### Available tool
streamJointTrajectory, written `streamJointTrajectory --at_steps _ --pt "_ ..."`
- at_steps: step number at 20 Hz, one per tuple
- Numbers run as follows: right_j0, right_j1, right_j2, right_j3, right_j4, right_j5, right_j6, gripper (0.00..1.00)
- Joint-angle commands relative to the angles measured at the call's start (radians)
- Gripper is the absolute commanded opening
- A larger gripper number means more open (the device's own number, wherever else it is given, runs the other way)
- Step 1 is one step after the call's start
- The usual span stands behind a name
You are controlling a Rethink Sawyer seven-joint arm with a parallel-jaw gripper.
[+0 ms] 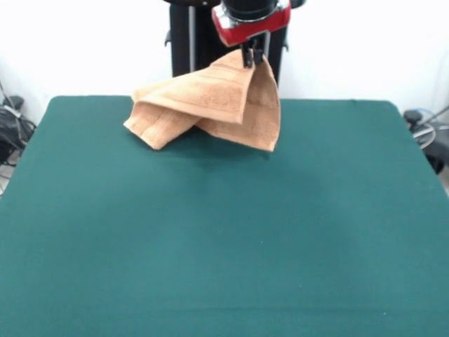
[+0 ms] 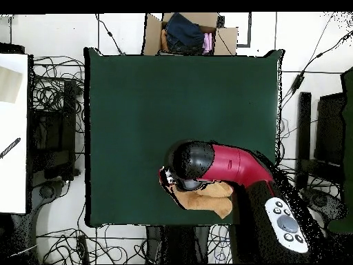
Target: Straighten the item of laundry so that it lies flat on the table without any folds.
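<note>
Claw (image 1: 253, 57) pinches one towel (image 1: 210, 105) above one table (image 1: 224, 239).

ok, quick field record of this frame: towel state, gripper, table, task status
towel: orange-tan, lifted by one corner, draped in folds, lower edges near or on the table
gripper: shut on the towel's top corner, below the red wrist
table: dark green top, towel toward its robot-side edge
arm: red and black, covers part of the towel from overhead
task status: not flat yet, folds remain

White wall (image 1: 365, 42), cabled floor (image 2: 58, 90), cardboard box (image 2: 189, 33)
</note>
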Motion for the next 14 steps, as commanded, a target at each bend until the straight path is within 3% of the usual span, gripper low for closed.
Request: streamJointTrajectory --at_steps 1,14 --pt "0.035 0.029 -0.038 -0.114 -0.016 0.109 0.178 0.00" --pt "0.060 0.071 -0.040 -0.194 -0.025 0.155 0.178 0.00"
